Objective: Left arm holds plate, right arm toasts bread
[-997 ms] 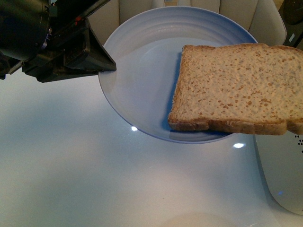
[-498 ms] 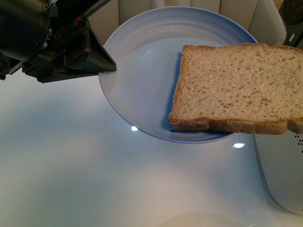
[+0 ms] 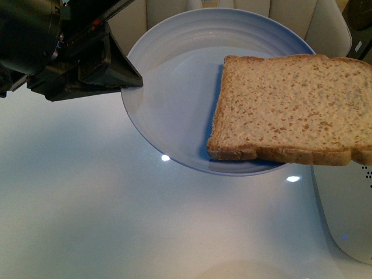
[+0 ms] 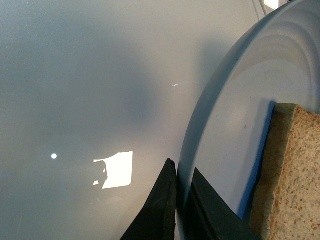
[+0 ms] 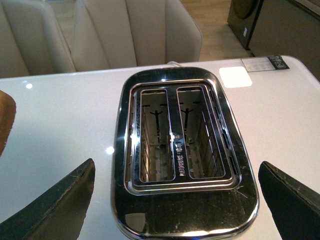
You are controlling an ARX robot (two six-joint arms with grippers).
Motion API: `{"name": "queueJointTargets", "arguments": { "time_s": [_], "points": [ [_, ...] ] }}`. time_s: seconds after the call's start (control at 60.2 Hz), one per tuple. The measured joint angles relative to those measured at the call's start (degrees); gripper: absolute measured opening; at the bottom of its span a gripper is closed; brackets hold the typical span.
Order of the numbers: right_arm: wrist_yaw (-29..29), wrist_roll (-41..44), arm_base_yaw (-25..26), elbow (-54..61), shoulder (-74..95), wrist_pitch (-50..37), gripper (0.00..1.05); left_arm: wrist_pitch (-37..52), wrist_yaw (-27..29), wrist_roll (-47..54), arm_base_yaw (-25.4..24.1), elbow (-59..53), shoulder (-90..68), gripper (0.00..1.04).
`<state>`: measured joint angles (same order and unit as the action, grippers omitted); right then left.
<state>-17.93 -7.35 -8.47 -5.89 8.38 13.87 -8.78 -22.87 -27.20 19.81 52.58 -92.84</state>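
Gripping one plate (image 3: 174, 104), the left claw (image 3: 132, 81) carries one bread slice (image 3: 290, 107).

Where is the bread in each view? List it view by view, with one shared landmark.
Front: bread on the right, lying on the plate, overhanging its rim.
Left wrist: bread on the plate, just past the left gripper clamping the rim.
Right wrist: only a brown sliver at the frame edge, likely the bread.
Shared landmark: the white table.
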Motion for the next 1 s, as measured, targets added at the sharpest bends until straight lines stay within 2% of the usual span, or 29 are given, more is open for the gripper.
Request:
{"name": "queueJointTargets", "arguments": {
  "time_s": [0.133,0.299,0.548,0.631,0.83,0.997],
  "points": [
    [1.2,-2.5,-1.9,-2.0,2.3,-0.3,0.96,0.0,0.0,0.0,0.0,0.0,0.0,0.03],
    [4.8,-9.3,-6.5,-6.0,12.0,-5.0,0.96,0.0,0.1,-0.1,0.0,0.0,0.0,0.03],
    [13.8,-26.7,-14.9,-10.4,27.2,-12.2,0.96,0.0,0.1,-0.1,0.0,0.0,0.0,0.03],
    [15.0,-31.3,-16.8,-10.3,30.0,-13.7,0.96,0.0,0.1,-0.1,0.0,0.0,0.0,0.03],
    [18.4,-39.0,-17.5,-10.3,34.6,-17.8,0.96,0.0,0.1,-0.1,0.0,0.0,0.0,0.03],
    [20.1,-42.2,-17.4,-10.2,37.4,-20.0,0.96,0.0,0.1,-0.1,0.0,0.0,0.0,0.03]
  ]
}}
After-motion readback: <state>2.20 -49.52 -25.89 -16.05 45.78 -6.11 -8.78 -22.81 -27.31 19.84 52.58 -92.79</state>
